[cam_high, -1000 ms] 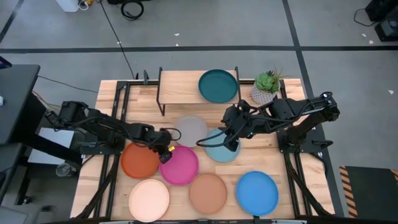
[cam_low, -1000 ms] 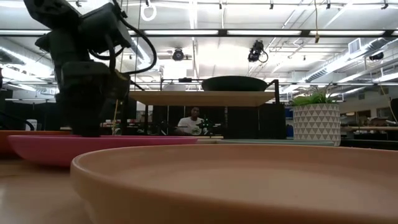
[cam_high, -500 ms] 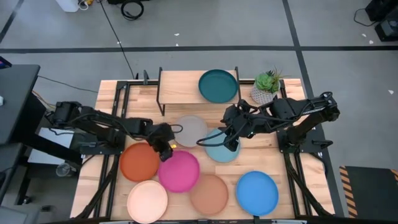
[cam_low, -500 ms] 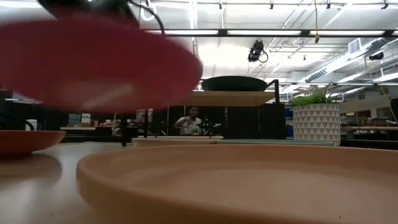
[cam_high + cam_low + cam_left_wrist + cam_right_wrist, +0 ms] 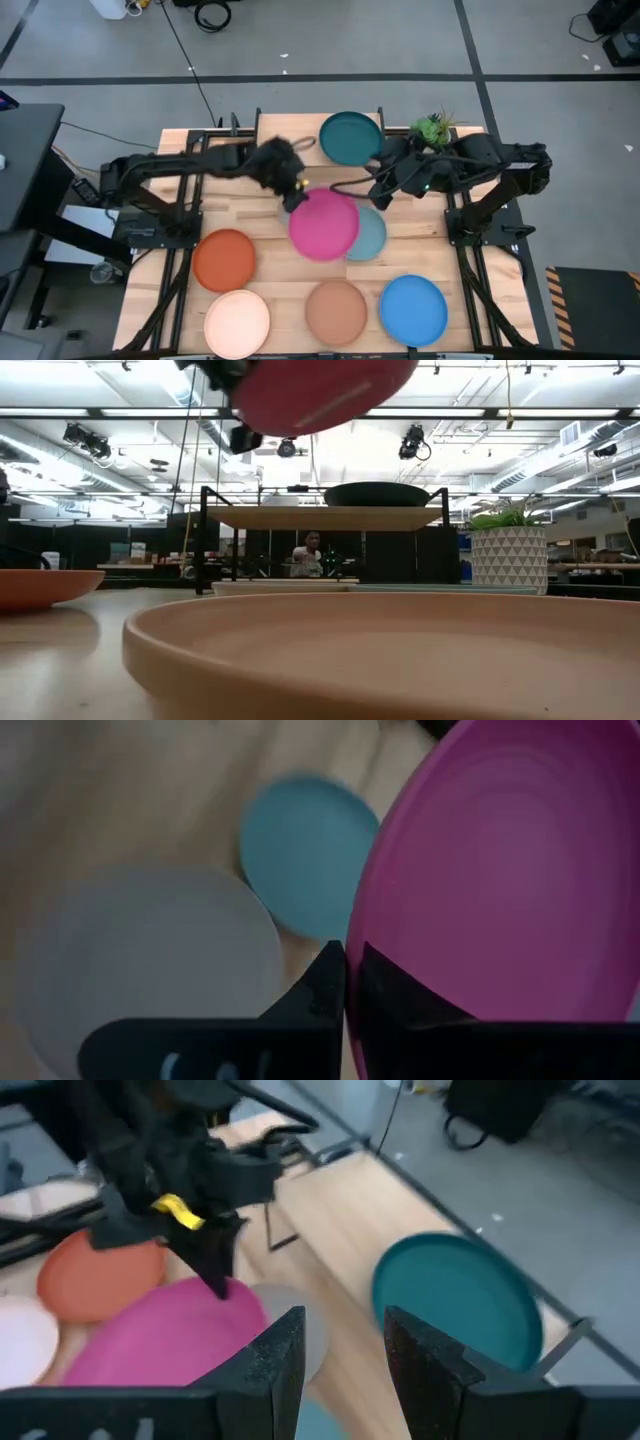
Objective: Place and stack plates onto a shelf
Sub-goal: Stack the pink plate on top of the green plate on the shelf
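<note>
1. Your left gripper, at centre of the high view, has its fingers pinched on the rim of the pink plate. The left wrist view confirms the two fingers pressed together on that rim. The plate hangs in the air, clear of the bench.
2. The pink plate extends from the fingers toward lower right of the high view; it overlaps the light blue plate lying on the bench beneath.
3. The shelf lies just above the fingers in the high view. Its left half is bare; the teal plate fills its right half.
4. Key relation: the carried plate trails away from the shelf, and the gripped rim is the nearer edge. Judgement: you need to lift and swing the plate over the shelf before release.
5. Your right gripper waits right of centre, beside the teal plate, fingers spread and holding nothing.
6. Orange, cream, tan and bright blue plates remain on the bench, lower frame.
</note>
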Robot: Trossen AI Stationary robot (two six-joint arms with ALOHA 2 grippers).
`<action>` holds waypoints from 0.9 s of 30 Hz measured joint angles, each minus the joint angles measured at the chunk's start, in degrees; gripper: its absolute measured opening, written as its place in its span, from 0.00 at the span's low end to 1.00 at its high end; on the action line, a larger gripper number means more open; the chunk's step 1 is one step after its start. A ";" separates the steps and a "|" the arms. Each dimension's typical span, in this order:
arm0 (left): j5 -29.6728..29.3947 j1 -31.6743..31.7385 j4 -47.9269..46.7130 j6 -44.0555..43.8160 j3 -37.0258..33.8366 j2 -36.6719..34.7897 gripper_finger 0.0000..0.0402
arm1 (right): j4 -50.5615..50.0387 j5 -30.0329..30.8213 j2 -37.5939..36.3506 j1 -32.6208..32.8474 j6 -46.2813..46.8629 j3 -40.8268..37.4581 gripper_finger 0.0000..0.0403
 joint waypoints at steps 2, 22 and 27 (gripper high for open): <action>0.02 2.67 -0.71 2.39 4.05 2.55 0.04 | 0.07 0.47 0.00 -0.36 -1.08 0.84 0.36; -0.92 21.69 -5.64 10.56 38.80 26.69 0.05 | -0.99 4.31 0.04 -0.93 4.39 1.08 0.36; -0.86 23.43 -7.21 11.40 39.91 29.88 0.06 | -1.04 5.83 0.04 -0.77 4.75 1.08 0.36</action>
